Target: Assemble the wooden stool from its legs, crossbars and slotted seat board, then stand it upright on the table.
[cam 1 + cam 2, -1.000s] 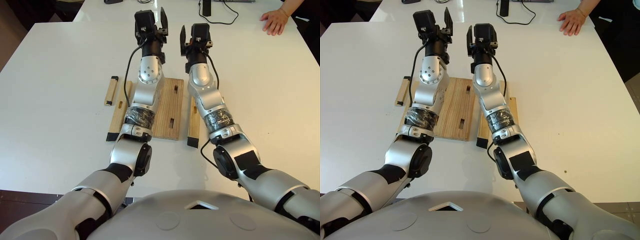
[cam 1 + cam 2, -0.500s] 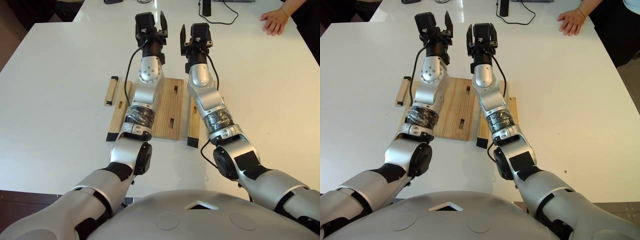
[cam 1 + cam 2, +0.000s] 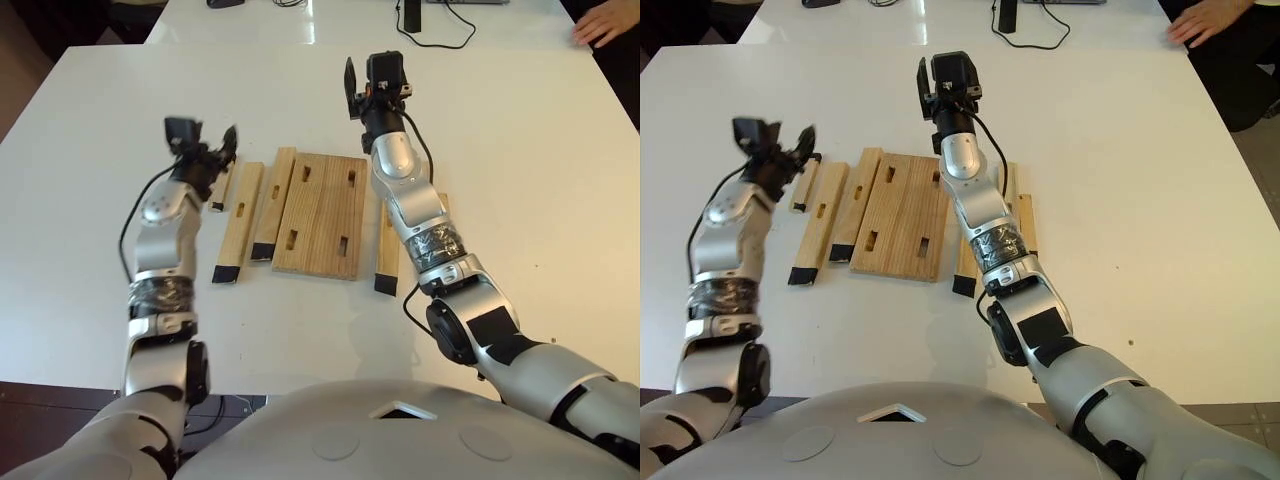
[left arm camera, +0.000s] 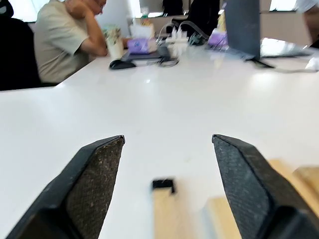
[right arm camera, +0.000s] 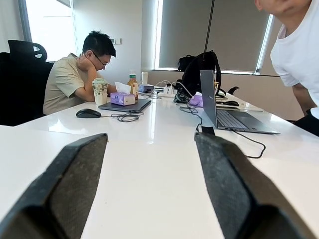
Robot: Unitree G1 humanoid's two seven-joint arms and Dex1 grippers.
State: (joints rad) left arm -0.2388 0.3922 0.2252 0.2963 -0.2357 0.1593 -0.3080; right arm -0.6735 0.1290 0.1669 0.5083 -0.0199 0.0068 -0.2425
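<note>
Nothing is joined yet, as far as I can see. The seat board (image 3: 318, 213) lies flat on the table (image 3: 520, 180), with two long slotted legs (image 3: 240, 222) just beside it on the robot's left and a short crossbar (image 3: 803, 190) beyond them. More pieces (image 3: 387, 262) lie half under the right forearm. The left gripper (image 4: 168, 138) hovers over the short crossbar, fingers spread and empty. The right gripper (image 5: 150, 137) hangs past the board's far edge, likewise spread and empty (every slot is bare). All the fitting and the standing-up remain.

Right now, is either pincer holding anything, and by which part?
Nothing held. Left pincer and right pincer are both open and empty.
</note>
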